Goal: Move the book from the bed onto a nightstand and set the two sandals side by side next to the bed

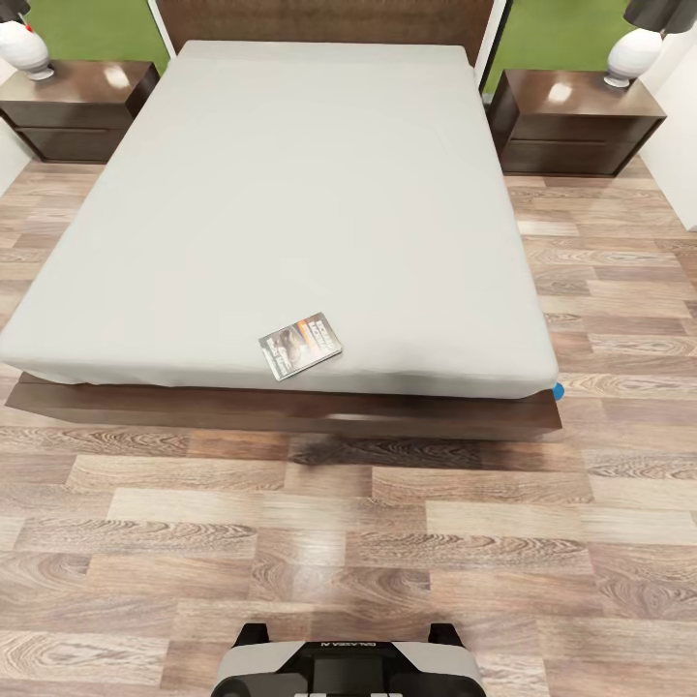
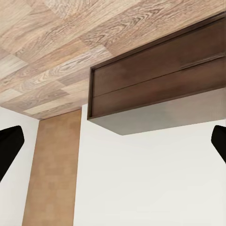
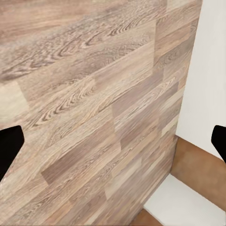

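The book (image 1: 301, 345) lies flat on the pale grey bed (image 1: 290, 194), near its foot edge, slightly right of centre. A dark brown nightstand (image 1: 82, 106) stands at the bed's left and another nightstand (image 1: 576, 121) at its right. A small sliver of a blue sandal (image 1: 558, 391) peeks out at the bed's front right corner; the rest of it is hidden. In the left wrist view my left gripper (image 2: 113, 150) is open, holding nothing. My right gripper (image 3: 113, 150) is open over bare floor in the right wrist view.
A white lamp (image 1: 26, 48) stands on the left nightstand and another lamp (image 1: 631, 56) on the right one. My base (image 1: 348, 668) faces the bed's foot across wood-plank floor (image 1: 348, 542). A dark brown nightstand (image 2: 160, 80) appears in the left wrist view.
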You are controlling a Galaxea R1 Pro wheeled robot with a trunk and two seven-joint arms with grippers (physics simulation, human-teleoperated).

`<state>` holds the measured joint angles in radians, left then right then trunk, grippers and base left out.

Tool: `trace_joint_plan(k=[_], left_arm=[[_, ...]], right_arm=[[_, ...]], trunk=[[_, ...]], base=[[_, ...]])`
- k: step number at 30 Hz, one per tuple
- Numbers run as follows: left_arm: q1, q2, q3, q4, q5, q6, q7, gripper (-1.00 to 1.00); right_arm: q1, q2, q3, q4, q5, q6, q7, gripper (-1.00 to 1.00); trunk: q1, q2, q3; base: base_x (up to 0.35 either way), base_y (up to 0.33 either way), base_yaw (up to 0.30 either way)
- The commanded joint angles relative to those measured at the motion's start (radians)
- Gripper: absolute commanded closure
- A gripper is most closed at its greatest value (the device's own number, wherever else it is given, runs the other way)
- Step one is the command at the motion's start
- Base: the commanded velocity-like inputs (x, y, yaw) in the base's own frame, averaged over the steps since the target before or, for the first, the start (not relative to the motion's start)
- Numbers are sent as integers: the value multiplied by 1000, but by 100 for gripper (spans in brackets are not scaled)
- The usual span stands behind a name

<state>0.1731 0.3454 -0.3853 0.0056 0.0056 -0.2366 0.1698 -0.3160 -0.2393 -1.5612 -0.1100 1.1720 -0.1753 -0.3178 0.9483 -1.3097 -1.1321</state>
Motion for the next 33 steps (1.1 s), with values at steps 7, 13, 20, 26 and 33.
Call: trace_joint_plan(k=[7, 13, 20, 26, 33], left_arm=[[0, -7, -7, 1, 0, -3, 6, -100], [0, -13, -6, 2, 0, -1, 8, -100], [0, -20, -6, 2, 0, 1, 8, -100], [0, -23, -6, 2, 0, 2, 8, -100], [0, -28, -6, 1, 0, 2, 8, -100]], right_arm=[[-49, 3, -8, 23, -2, -4, 78, -100], [-85, 3, -8, 38, -5, -5, 192, -100], [-120, 1, -7, 45, -5, -6, 241, -100], [-127, 6, -5, 48, -5, -20, 246, -100], [-131, 13, -2, 49, -4, -63, 247, -100]], trunk=[[0, 0, 0], [0, 0, 0], [0, 0, 0], [0, 0, 0], [0, 0, 0]], base=[[0, 0, 0], [0, 0, 0], [0, 0, 0], [0, 0, 0], [0, 0, 0]])
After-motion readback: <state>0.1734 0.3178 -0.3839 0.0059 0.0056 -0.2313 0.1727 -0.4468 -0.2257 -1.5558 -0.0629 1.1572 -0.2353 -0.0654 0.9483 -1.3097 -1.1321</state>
